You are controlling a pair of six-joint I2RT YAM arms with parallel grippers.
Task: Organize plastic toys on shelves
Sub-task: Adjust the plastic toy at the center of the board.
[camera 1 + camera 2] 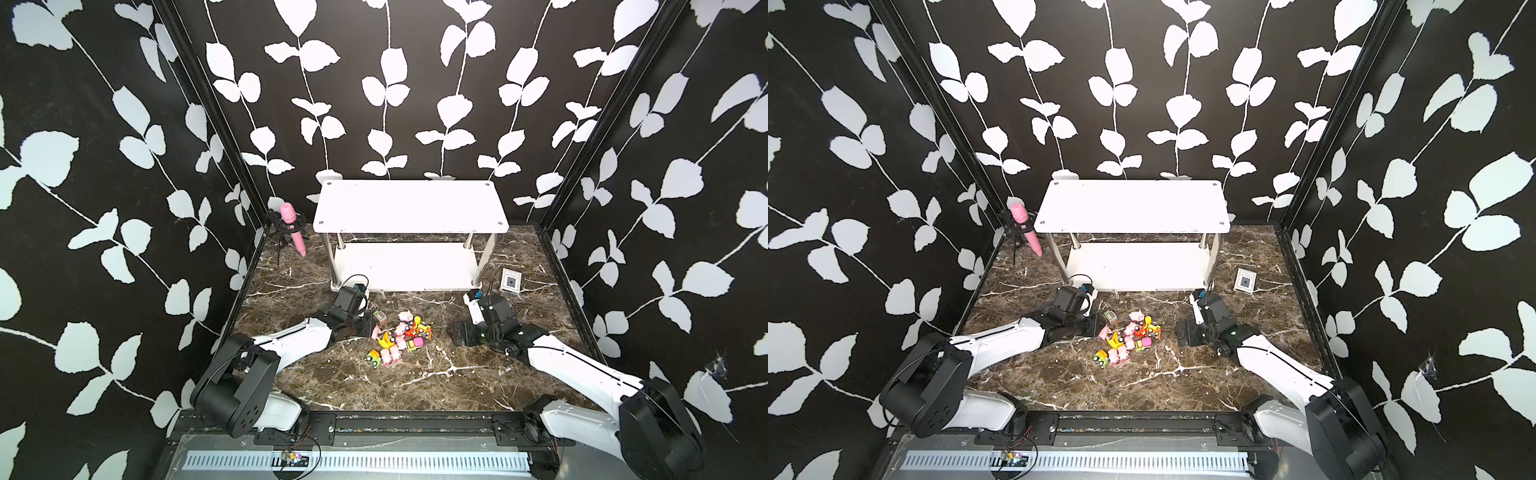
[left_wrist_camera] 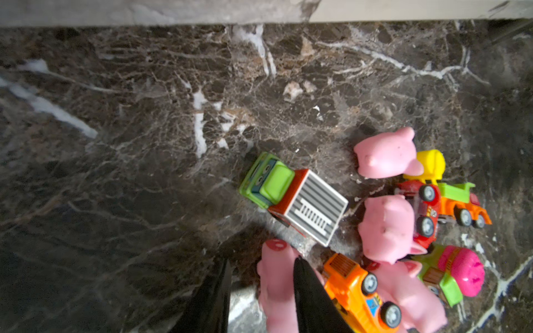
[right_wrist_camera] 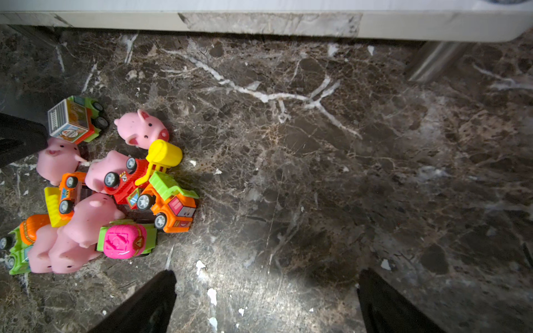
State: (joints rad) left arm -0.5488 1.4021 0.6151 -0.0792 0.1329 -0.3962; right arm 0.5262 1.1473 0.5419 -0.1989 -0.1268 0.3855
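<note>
The left tool [image 2: 262, 262] stands narrow at the left edge of the toys [image 1: 399, 336]. Its 2 fingers [image 2: 311, 297] straddle a pink pig [image 2: 277, 291]. 1 finger lies against the pig, while a strip of the surface [image 1: 374, 386] shows between the other finger and it. Just beside the pig a green truck [image 2: 294, 199] with a striped grey box stands on its wheels. The right tool [image 3: 267, 274] is spread wide over bare marble to the right of the toys, holding nothing. Pigs and vehicles lie heaped together, touching, on the surface in front of the shelves [image 1: 409, 205], near the lower board but apart from it.
</note>
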